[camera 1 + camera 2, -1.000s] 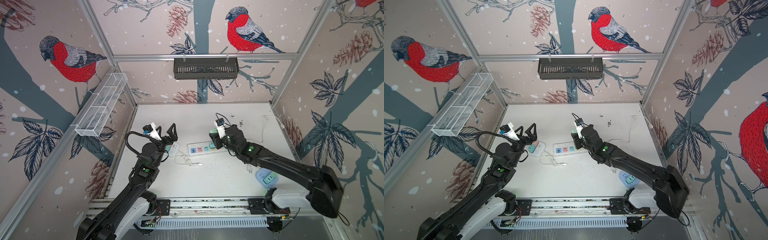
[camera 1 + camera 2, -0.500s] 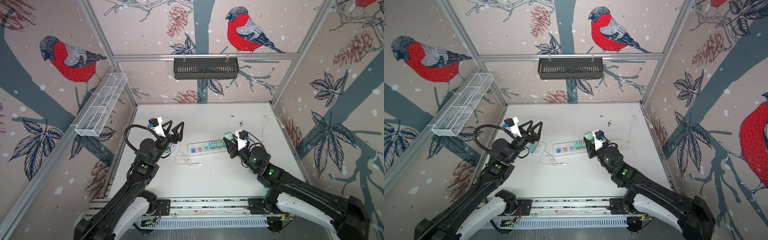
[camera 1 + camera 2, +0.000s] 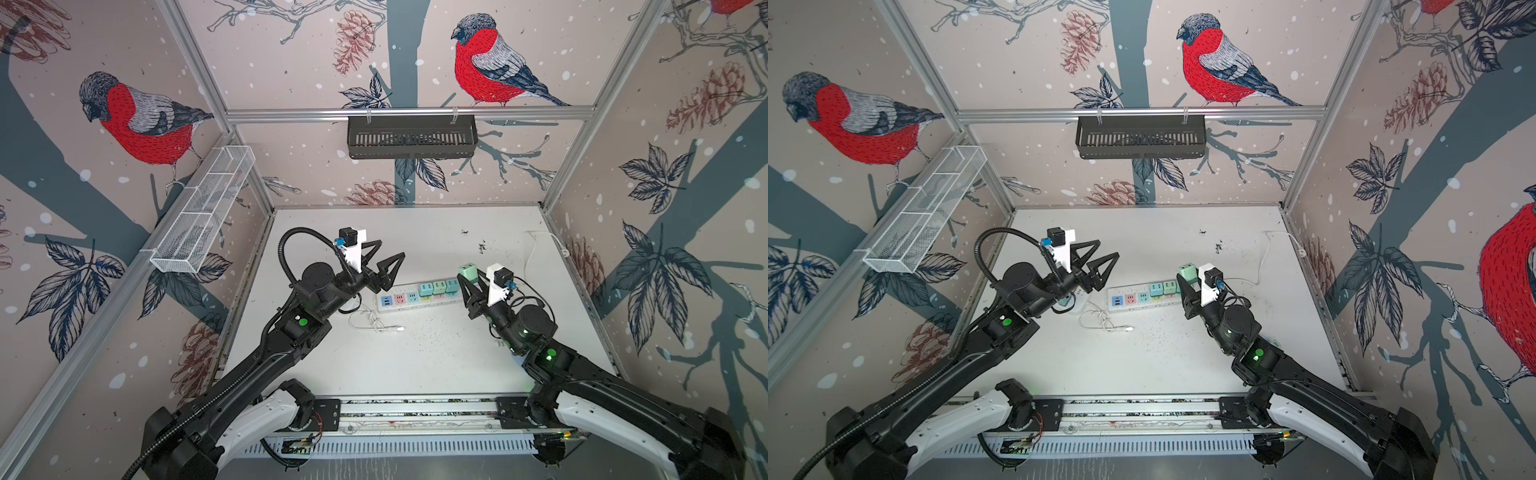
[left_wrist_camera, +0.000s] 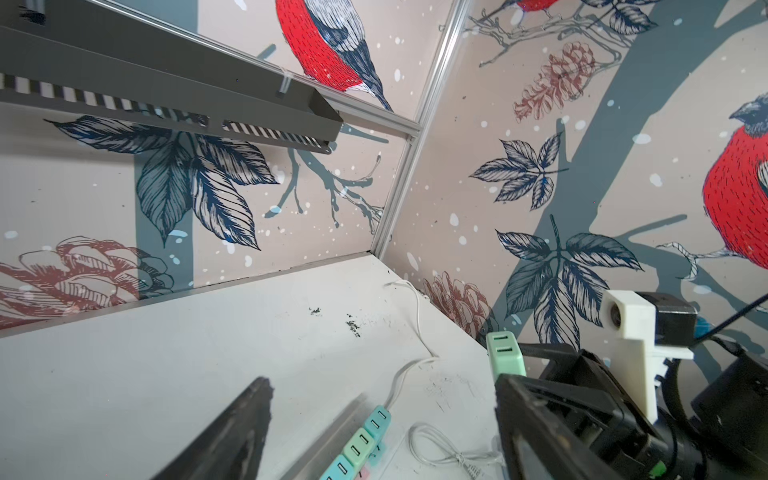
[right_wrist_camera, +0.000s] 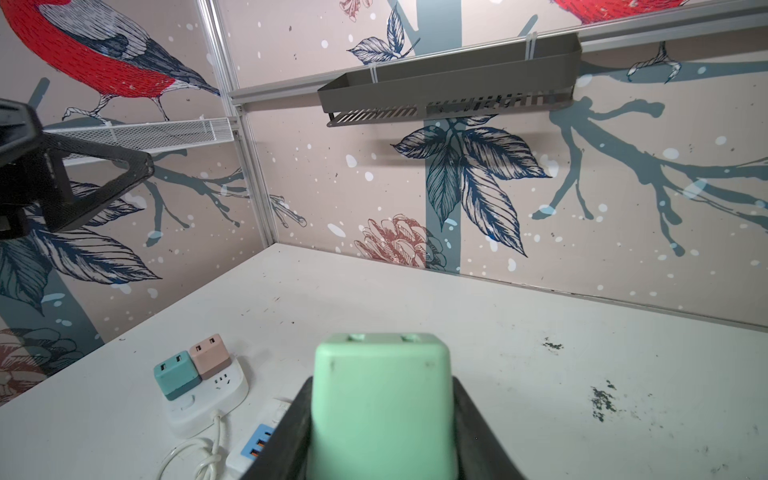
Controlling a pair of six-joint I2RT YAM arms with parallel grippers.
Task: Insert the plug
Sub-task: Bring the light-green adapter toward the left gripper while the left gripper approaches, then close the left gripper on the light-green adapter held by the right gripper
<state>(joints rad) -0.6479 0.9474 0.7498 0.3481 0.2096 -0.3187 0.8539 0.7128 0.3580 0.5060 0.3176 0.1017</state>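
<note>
Clamping green plug (image 3: 468,272), right tool (image 3: 471,281) held at 3 o'clock end of power strip (image 3: 415,296); left tool (image 3: 390,249) spread apart.

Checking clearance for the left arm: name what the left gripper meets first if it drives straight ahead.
The left gripper likely meets a wall first, beyond the power strip; depth unclear, possibly the back wall.

Raised left tool (image 3: 390,249) agape; raised right tool (image 3: 469,279) tight in grip.

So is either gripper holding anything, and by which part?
Right gripper clamps the mint-green USB charger plug by its side faces; left gripper is open and empty.
</note>
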